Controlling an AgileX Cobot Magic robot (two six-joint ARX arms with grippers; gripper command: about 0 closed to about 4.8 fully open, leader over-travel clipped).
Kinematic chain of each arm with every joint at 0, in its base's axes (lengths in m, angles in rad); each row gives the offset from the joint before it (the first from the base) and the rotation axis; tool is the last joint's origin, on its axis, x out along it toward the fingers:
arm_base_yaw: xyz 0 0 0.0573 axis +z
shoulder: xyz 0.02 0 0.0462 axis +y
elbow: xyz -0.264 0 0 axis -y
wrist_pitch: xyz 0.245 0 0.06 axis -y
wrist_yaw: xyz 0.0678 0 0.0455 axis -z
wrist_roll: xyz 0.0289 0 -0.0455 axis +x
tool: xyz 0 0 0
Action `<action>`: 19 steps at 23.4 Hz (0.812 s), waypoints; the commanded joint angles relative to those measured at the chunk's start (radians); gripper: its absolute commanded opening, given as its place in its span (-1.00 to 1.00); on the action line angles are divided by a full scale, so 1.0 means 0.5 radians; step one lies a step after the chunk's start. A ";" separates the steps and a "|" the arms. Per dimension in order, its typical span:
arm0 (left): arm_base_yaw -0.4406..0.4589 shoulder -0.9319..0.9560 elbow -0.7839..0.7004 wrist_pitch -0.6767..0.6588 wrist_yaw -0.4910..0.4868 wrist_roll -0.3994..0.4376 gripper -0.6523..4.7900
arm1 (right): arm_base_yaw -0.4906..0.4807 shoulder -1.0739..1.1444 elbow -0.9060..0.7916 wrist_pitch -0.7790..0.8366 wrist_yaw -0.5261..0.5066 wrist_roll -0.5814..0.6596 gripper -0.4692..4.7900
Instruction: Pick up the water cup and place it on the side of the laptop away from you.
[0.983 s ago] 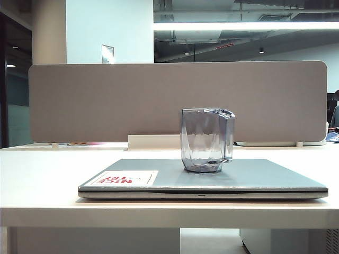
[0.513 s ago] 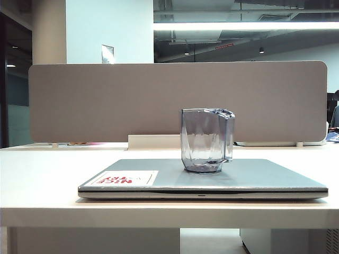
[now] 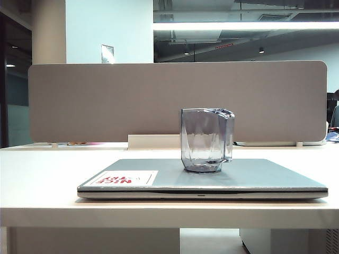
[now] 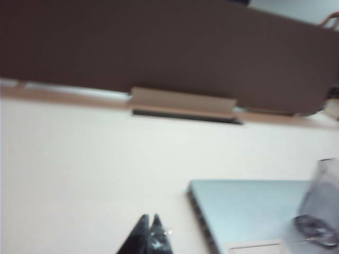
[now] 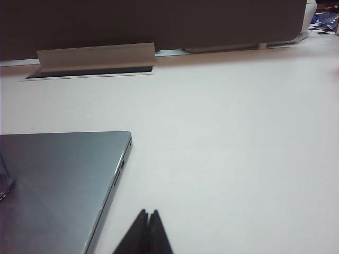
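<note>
Where the exterior camera looks across the table [image 3: 42,180], I see one water cup [image 3: 206,140]: clear, grey-blue tinted, faceted walls, handle on its right side. It stands upright on the closed lid of the laptop [image 3: 254,177], right of the lid's middle and toward the far edge. I can make out nothing inside the cup; its walls show only reflections.

Count: one cup, one laptop, one white sticker [image 3: 124,178] with red lettering on the lid's near left corner. The laptop is thin, silver-grey, shut flat.

Behind the table runs a grey divider panel [image 3: 106,100], with a pale cable tray [image 3: 153,141] at its foot.

Left gripper [image 4: 150,218]: fingers pressed together, holding nothing, over bare table beside the laptop's left edge; the view is blurred. Right gripper [image 5: 149,212]: fingers clenched tip to tip, empty, over bare table just off the laptop's right edge. Neither gripper shows in the exterior view.
</note>
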 commanded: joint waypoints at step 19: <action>-0.381 1.529 0.813 0.439 0.423 0.081 -0.78 | 0.000 -0.003 -0.011 0.018 -0.021 0.008 -0.83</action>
